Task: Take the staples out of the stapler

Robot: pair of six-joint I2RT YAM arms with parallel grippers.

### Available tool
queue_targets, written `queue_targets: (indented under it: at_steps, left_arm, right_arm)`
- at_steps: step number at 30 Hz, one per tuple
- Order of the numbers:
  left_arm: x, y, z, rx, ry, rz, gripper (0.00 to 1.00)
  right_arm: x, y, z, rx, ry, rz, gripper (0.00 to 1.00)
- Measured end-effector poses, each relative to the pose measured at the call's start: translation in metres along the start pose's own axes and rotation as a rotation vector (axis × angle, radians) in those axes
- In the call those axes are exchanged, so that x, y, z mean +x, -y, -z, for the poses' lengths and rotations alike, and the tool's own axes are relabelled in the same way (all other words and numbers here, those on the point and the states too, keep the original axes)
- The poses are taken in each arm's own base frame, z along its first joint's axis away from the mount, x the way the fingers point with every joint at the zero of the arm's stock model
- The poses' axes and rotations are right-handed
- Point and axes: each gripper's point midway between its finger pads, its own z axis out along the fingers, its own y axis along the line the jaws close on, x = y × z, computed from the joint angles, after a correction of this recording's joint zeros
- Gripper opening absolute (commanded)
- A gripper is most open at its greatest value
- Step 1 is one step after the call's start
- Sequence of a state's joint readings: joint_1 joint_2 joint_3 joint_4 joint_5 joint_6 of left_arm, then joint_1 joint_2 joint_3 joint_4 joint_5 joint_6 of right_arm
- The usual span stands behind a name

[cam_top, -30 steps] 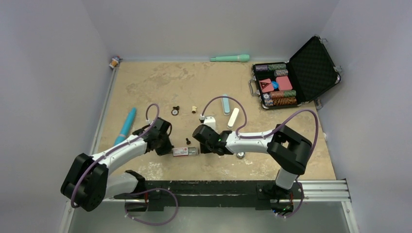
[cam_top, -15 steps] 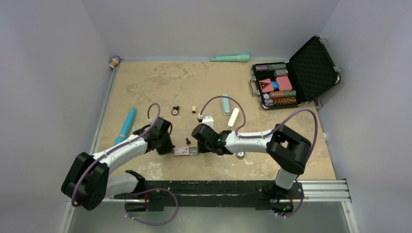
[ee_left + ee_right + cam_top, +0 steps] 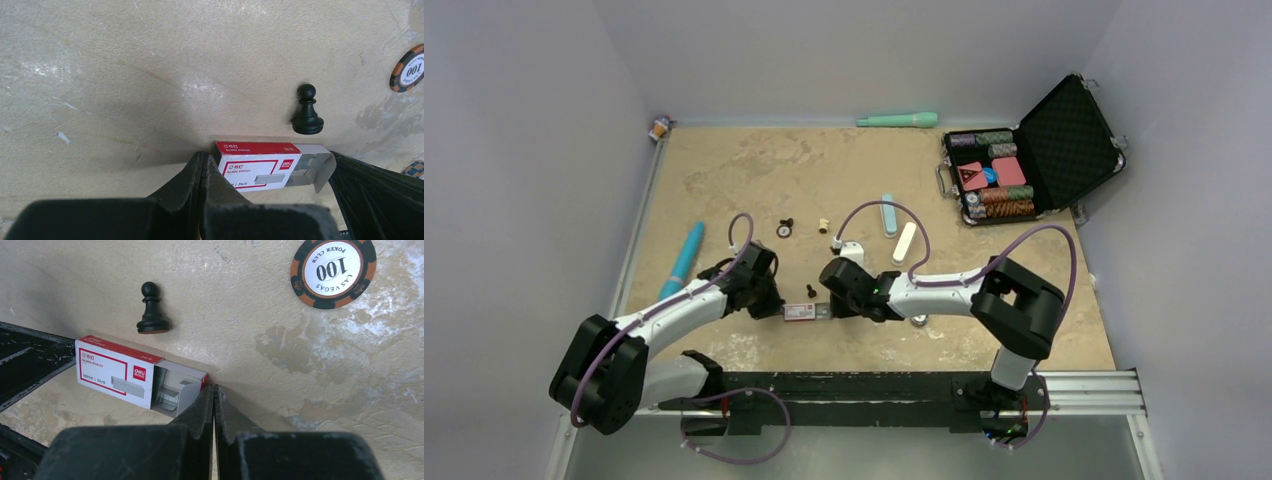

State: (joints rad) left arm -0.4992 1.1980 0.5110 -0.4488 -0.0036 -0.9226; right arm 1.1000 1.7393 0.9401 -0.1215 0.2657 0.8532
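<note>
The stapler lies in two parts beyond the arms, a pale blue oblong (image 3: 889,215) and a white oblong (image 3: 905,243); neither gripper touches them. Between the arms sits a red-and-white staple box (image 3: 802,312) (image 3: 260,167) (image 3: 120,372), its inner tray partly slid out with a grey staple strip (image 3: 167,399) showing. My left gripper (image 3: 776,308) (image 3: 202,157) is shut, its tip against the box's closed end. At the open tray end, my right gripper (image 3: 835,307) (image 3: 213,389) is shut too, holding nothing.
A black pawn (image 3: 811,291) (image 3: 306,110) (image 3: 151,310) stands just behind the box. A poker chip (image 3: 332,271) (image 3: 410,67) lies near the right gripper. A blue pen-like stick (image 3: 683,260) lies left, a mint rod (image 3: 898,120) at the back, an open chip case (image 3: 1024,150) back right.
The right gripper has crept slightly left against the box's tray end, and the box has shifted a little right. The left arm has barely moved.
</note>
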Motion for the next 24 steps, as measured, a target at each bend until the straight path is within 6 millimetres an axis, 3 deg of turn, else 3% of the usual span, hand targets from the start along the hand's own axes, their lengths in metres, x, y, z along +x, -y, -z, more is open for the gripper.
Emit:
queue_targets:
  at_steps: [24]
  left_arm:
    - [0.002,0.007,-0.002,0.045,0.000,-0.002,0.00]
  right_arm:
    - [0.008,-0.017,-0.003,-0.062,0.002,-0.017,0.00]
